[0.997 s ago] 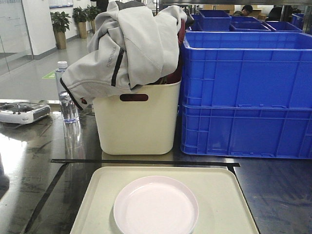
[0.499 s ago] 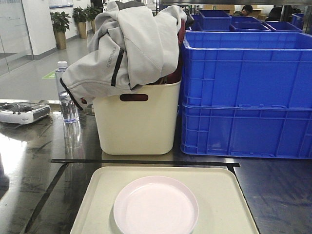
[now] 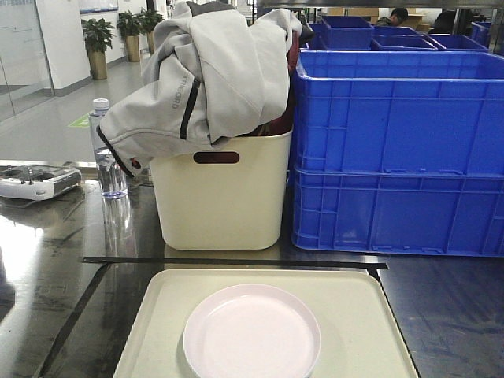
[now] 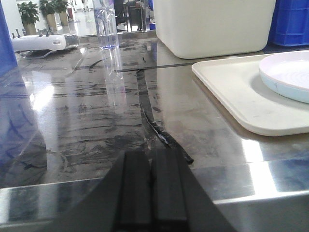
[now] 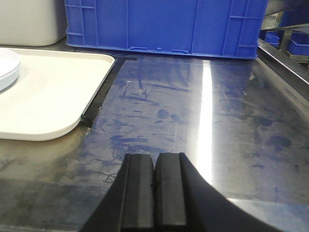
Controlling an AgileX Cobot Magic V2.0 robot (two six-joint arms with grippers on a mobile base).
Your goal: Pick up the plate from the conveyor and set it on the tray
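Observation:
A pale pink round plate (image 3: pixel 252 331) lies flat in the middle of the cream-beige tray (image 3: pixel 362 311) at the near edge of the steel table. From the left wrist, the plate (image 4: pixel 288 75) and tray (image 4: pixel 231 92) are to the right. From the right wrist, the tray (image 5: pixel 53 92) and a sliver of the plate (image 5: pixel 7 67) are to the left. My left gripper (image 4: pixel 152 154) is shut, empty, low over the table left of the tray. My right gripper (image 5: pixel 155 157) is shut, empty, right of the tray. The conveyor is out of view.
Behind the tray stands a tall cream bin (image 3: pixel 220 197) with a grey jacket (image 3: pixel 205 71) draped over it. Stacked blue crates (image 3: pixel 398 157) fill the back right. A water bottle (image 3: pixel 106 150) and a white controller (image 3: pixel 35 181) sit at the back left. Black tape strips (image 4: pixel 159 133) cross the table.

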